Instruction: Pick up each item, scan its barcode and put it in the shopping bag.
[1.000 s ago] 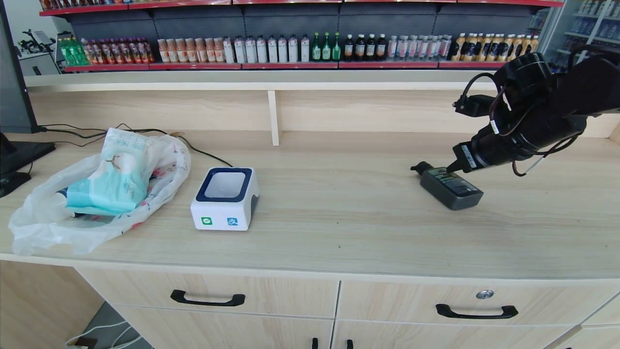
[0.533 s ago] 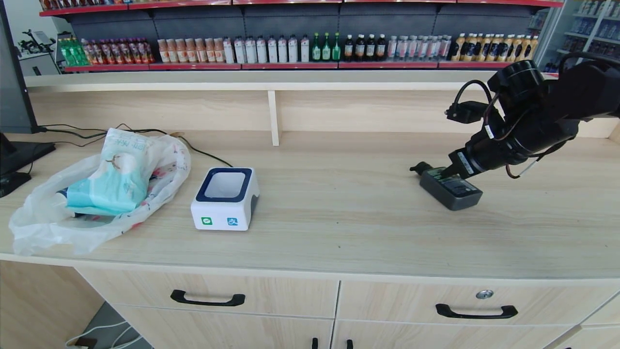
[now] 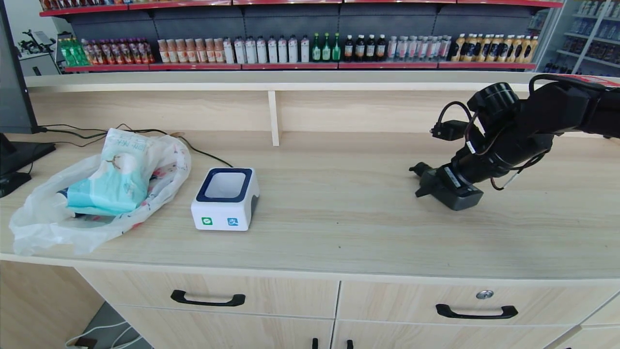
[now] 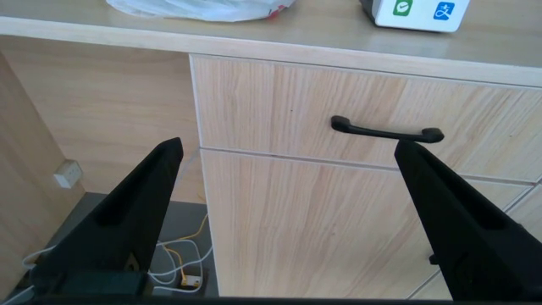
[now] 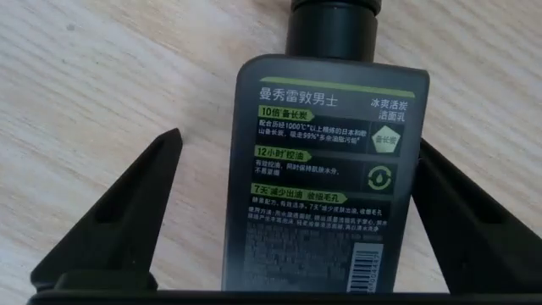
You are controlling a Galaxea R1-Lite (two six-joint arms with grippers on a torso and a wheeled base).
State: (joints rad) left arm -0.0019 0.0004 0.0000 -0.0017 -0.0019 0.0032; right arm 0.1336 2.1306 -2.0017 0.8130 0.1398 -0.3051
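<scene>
Right gripper [image 5: 298, 144], fingers spread, is straddling the dark bottle [image 3: 457, 198] lying on the counter [image 3: 339, 218], not yet lifted. 1 teal pack [image 3: 114, 182] is sitting in the shopping bag [image 3: 43, 223]; the bottle's scanning and bagging are awaiting.

Counter [image 3: 339, 213] is left open from bottle [image 3: 460, 199] to scanner [image 3: 225, 198]; shopping bag [image 3: 38, 223] at left edge is flanked by scanner.

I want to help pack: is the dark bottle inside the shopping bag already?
No, the dark bottle lies on the counter at the robot's right, well apart from the shopping bag on the left.
</scene>
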